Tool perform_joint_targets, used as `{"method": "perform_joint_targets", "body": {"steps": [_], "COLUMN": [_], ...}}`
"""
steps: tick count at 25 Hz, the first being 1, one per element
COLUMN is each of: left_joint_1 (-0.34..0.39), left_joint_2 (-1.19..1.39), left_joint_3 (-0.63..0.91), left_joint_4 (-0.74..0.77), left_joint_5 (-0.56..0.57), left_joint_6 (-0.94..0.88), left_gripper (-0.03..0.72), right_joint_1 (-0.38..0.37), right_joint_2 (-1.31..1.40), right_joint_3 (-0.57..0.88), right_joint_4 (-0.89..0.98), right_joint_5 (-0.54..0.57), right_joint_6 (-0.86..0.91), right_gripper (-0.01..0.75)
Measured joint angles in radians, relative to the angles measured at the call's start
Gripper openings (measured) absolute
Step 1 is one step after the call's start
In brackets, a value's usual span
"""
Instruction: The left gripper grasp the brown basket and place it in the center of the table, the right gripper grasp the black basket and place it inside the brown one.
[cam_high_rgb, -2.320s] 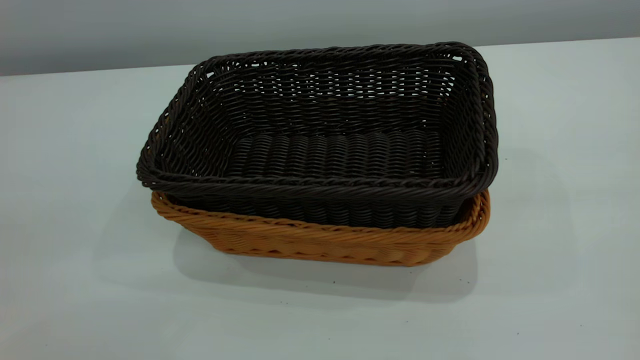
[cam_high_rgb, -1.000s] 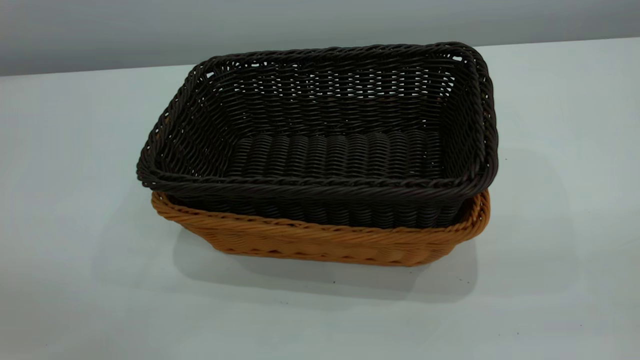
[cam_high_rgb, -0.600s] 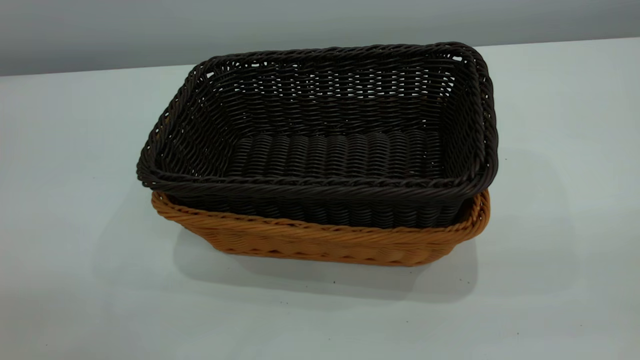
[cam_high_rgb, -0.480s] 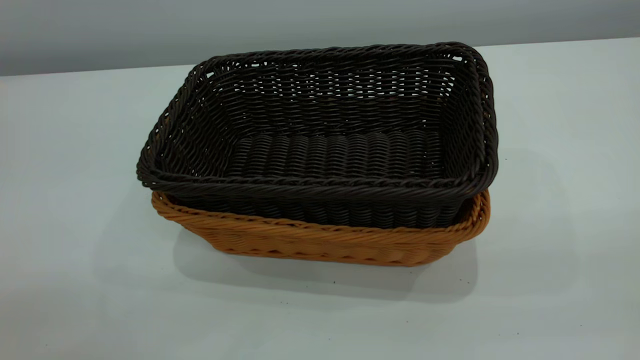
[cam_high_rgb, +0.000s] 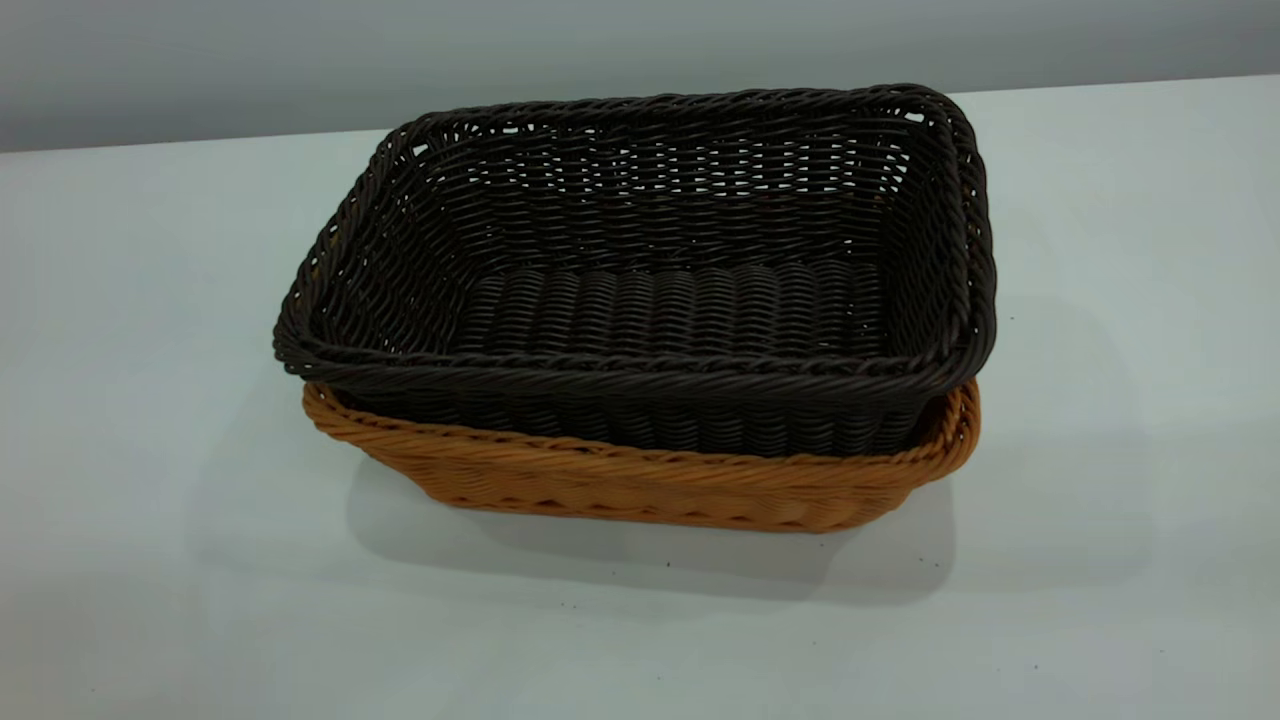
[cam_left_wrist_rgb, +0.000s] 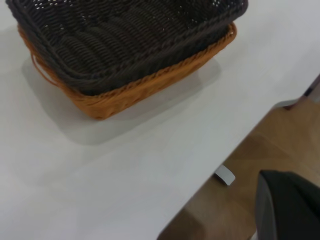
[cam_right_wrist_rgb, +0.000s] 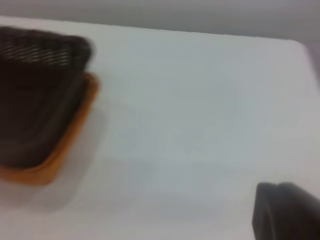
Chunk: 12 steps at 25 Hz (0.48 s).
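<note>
Both claws are shut on nothing, and with the black basket (cam_high_rgb: 640, 260) sitting inside the brown basket (cam_high_rgb: 640, 485) mid-table (cam_high_rgb: 150, 560), both arms should just keep clear.

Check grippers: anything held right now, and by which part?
Nothing held. Black basket sits nested in brown basket on the table; no gripper touches either.
</note>
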Motion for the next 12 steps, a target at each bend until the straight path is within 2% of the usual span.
{"method": "perform_joint_targets", "body": {"steps": [3,6,8,12], "left_joint_1": [0.075,0.191,0.289,0.49], "left_joint_2": [0.0,0.0,0.0,0.0], "left_joint_3": [0.0,0.0,0.0,0.0], "left_joint_4": [0.001,0.001,0.002,0.002], "left_joint_5": [0.0,-0.001,-0.001,-0.001], "left_joint_6": [0.0,0.0,0.0,0.0], "left_gripper": [-0.001,-0.001,-0.001,-0.001], "right_joint_1": [-0.136,-0.212,-0.229,-0.213], "right_joint_2": [0.0,0.0,0.0,0.0], "right_joint_3": [0.0,0.0,0.0,0.0], "right_joint_4": [-0.001,-0.001,-0.001,0.007], "right_joint_5": [0.0,0.0,0.0,0.0], "right_joint_6": [0.0,0.0,0.0,0.0], "right_gripper": [0.0,0.0,0.0,0.0]}}
